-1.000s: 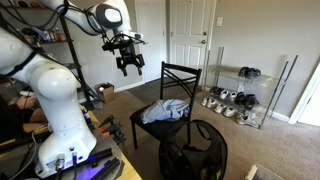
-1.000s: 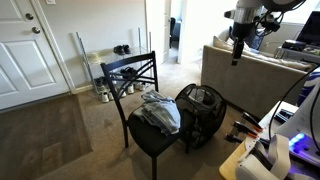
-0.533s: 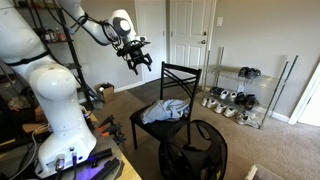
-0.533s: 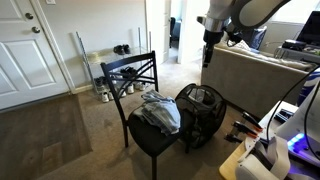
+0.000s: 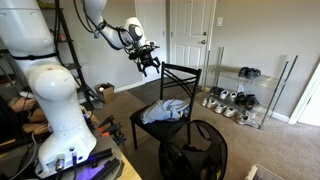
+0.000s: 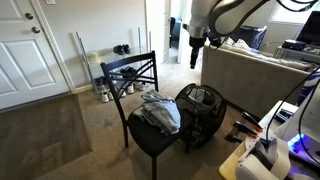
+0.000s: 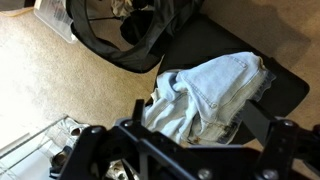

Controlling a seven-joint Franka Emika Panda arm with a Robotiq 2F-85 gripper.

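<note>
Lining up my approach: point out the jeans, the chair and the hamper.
jeans point(image 7: 215, 90), wrist view, middle of the cloth
chair point(image 6: 155, 143), exterior view, bare front of seat
hamper point(image 6: 208, 125), exterior view, side wall

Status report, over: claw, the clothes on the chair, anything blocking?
Claw open, empty, in the air near the chair back. Denim garment crumpled on the seat, untouched. Black hamper beside the chair; nothing lying over the garment.

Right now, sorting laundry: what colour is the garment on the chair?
The garment is light blue, clearest in the wrist view.
</note>
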